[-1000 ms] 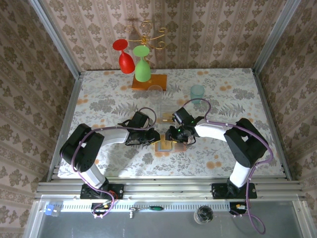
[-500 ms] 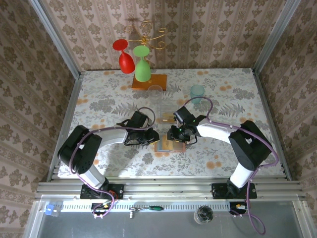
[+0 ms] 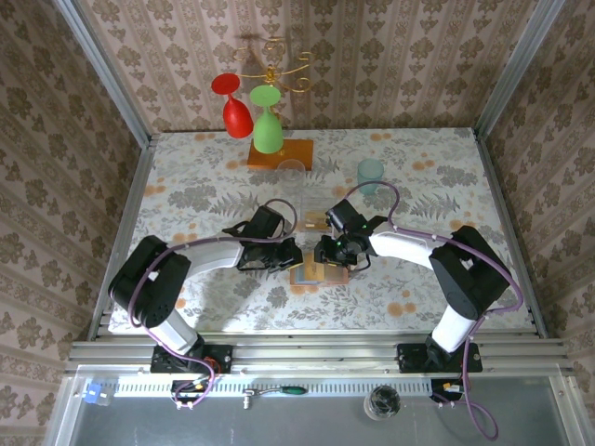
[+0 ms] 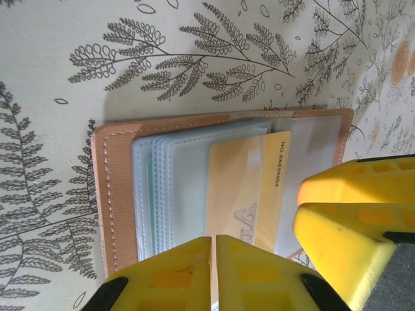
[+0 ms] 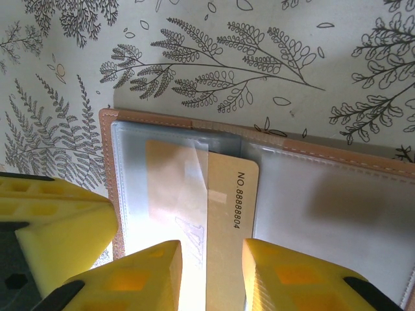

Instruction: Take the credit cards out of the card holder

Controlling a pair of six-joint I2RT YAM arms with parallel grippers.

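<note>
One credit card [image 5: 224,188] sat half out of the card holder [image 5: 324,207] (another card [image 3: 316,221] seemingly freed at twelve o'clock); left jaws pressed together, right jaws spread

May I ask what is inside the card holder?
One tan card juts from a clear pocket of the card holder; whether more cards sit in the frosted sleeves is hidden.

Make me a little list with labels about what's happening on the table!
card holder: lying open on the flowery tablecloth
credit card: tan, partly out of a clear pocket
left end effector: shut, at the holder's near edge
right end effector: fingers apart, over the card
task: card not yet out
</note>
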